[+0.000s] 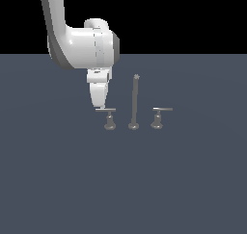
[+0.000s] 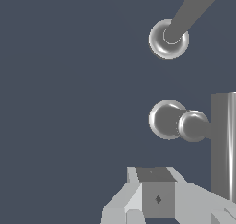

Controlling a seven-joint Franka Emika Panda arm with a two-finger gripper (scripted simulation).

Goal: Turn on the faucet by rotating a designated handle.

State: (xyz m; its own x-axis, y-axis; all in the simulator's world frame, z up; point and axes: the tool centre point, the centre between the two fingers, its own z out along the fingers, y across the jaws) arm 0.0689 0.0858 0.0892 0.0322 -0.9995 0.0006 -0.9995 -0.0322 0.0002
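The faucet is a small grey three-piece set on the dark floor. Its tall thin spout rod [image 1: 134,102] stands in the middle. The designated handle [image 1: 109,117] is on the exterior view's left, its thin bar [image 1: 103,110] pointing leftward. The twin handle [image 1: 157,117] stands on the exterior view's right. My gripper [image 1: 101,106] hangs tip-down at the outer end of the designated handle's bar, right against it. In the wrist view the fingers [image 2: 156,197] show as one block with no gap, beside the handle's base [image 2: 166,119] and bar [image 2: 224,144]; the spout base [image 2: 169,38] lies beyond.
The white arm [image 1: 82,45] comes down from the exterior view's upper left. The dark grey floor [image 1: 123,180] runs flat all around the faucet, with no other objects in sight.
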